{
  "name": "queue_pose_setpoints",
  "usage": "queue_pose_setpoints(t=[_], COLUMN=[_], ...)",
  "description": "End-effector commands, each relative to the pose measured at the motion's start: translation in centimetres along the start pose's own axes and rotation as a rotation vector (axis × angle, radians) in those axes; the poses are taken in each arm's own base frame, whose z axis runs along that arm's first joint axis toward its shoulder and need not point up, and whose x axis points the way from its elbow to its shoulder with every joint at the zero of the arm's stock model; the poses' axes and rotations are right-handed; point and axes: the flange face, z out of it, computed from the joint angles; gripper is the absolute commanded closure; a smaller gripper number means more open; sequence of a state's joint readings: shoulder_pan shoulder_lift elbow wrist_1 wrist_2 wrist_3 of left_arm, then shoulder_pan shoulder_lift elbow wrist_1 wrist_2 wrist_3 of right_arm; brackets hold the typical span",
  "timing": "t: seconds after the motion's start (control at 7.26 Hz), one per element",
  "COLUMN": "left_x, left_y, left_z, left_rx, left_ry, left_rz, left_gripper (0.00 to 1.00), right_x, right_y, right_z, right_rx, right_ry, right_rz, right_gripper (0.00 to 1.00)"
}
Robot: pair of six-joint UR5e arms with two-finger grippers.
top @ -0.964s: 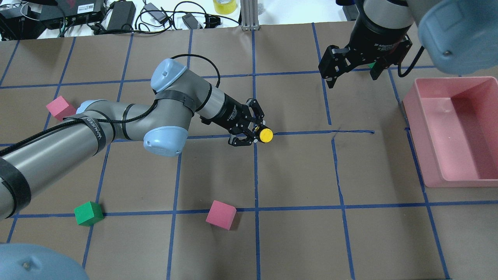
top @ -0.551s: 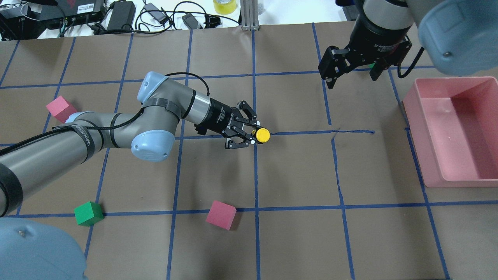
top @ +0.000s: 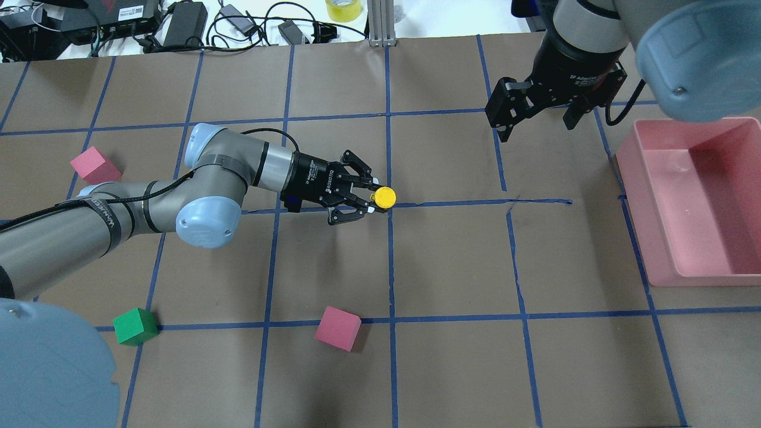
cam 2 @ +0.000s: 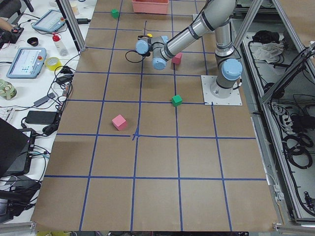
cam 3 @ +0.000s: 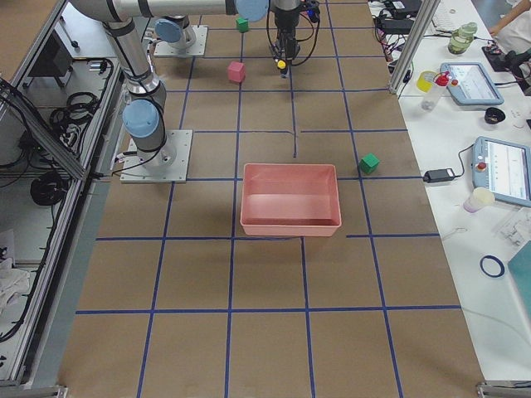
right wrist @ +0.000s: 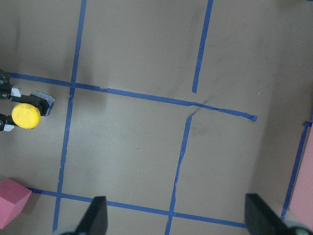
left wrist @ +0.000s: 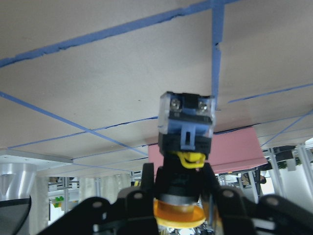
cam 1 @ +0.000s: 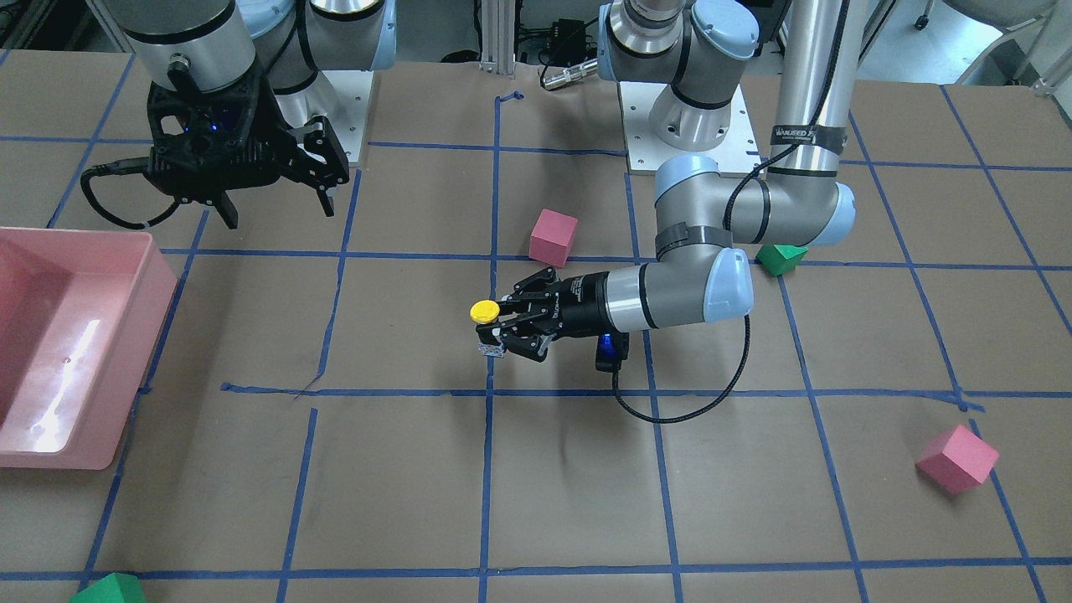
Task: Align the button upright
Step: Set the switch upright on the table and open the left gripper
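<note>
The button has a yellow dome cap, a black collar and a grey base block. My left gripper is shut on its collar and holds it above the table near a blue tape crossing. In the front view the cap is on top and the base hangs below, with the left gripper lying level. The left wrist view shows the button between the fingers. My right gripper is open and empty, high at the far right; its wrist view shows the button at the left edge.
A pink bin stands at the right edge. Pink cubes and a green cube lie on my left half. Another green cube lies beyond the bin. Cables and gear line the far edge.
My left arm has drawn the held button a little to the left, and its wrist has swung round to lie more level. The right gripper has barely moved.
</note>
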State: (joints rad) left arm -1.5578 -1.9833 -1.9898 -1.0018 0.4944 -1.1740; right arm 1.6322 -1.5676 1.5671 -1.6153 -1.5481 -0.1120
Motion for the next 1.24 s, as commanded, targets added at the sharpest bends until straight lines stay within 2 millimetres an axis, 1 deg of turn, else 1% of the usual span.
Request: queue_pose_setpoints(t=[0.0, 0.14, 0.28, 0.55, 0.69, 0.83, 0.96, 1.1], left_x=[-0.8, -1.0, -1.1, -0.9, -1.4, -1.5, -1.5, -1.4], left_y=[-2.0, -2.8, -3.6, -4.9, -6.0, -6.7, -6.8, -6.8], left_z=[0.7, 1.2, 1.6, 2.4, 3.1, 3.4, 3.5, 3.4], left_rx=[-0.041, -0.045, -0.051, -0.089, -0.097, -0.101, -0.100, -0.097], left_ry=[-0.047, -0.055, -0.063, -0.056, -0.065, -0.070, -0.071, -0.072], left_rz=[-0.035, -0.048, -0.026, -0.023, 0.006, 0.014, 0.013, 0.015], left_gripper=[1.00, 1.00, 1.00, 1.00, 1.00, 1.00, 1.00, 0.53], right_x=[0.0, 0.0, 0.0, 0.0, 0.0, 0.0, 0.0, 0.0], right_y=[0.0, 0.0, 0.0, 0.0, 0.0, 0.0, 0.0, 0.1], right_z=[0.0, 0.0, 0.0, 0.1, 0.1, 0.1, 0.1, 0.0], right_rx=[0.000, -0.001, 0.000, -0.003, -0.002, -0.002, -0.003, -0.002], right_ry=[0.000, 0.001, 0.000, -0.001, -0.001, 0.001, -0.001, -0.001], right_rz=[0.000, 0.000, 0.000, 0.000, 0.000, 0.000, 0.000, 0.000], right_gripper=[0.00, 0.00, 0.00, 0.00, 0.00, 0.00, 0.00, 0.00])
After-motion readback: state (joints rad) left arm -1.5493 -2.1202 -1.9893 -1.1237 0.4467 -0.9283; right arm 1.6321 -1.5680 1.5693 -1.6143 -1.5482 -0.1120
